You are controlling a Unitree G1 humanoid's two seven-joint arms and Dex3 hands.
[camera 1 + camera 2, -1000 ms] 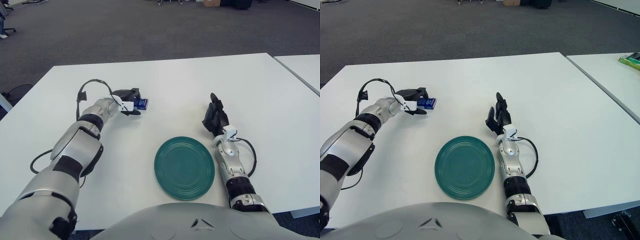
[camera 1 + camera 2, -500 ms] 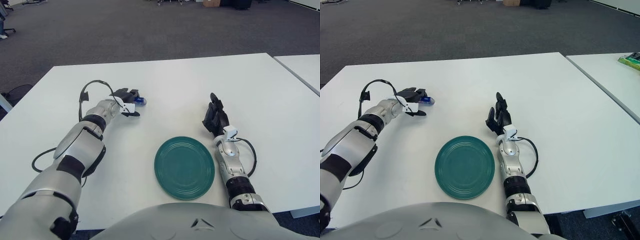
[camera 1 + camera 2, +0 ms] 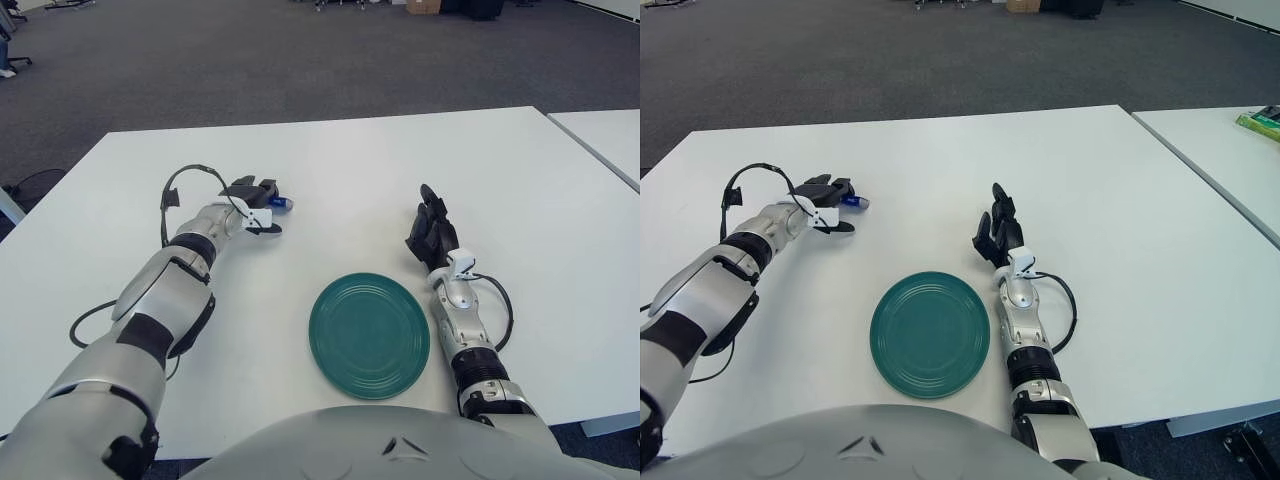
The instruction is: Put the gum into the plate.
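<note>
A: Where's the gum (image 3: 282, 204) right now?

B: On the white table (image 3: 330, 170), far-left side, right at the fingertips of the left hand (image 3: 252, 200). Only a small blue bit of it shows past the dark fingers, so I cannot tell whether they are clamped on it or just cupped over it.

A: And the plate (image 3: 369, 335)?

B: Green, empty, near the front edge — well apart from the gum, toward the robot and to its right. The right hand (image 3: 430, 238) is held above the table just beyond the plate's right rim, fingers loosely extended, holding nothing.

A: So the step in hand is the pick-up?

B: That's my judgement. The 1 thing to get right is a firm pinch before any lift: the pack looks small and flat, so the fingers should close across its narrow sides rather than press on top, or it may skid away across the smooth surface.

A: Then the carry?

B: Raise it clear of the table, swing inward over the plate's centre, and lower before letting go — a drop from height could bounce it off the rim.
</note>
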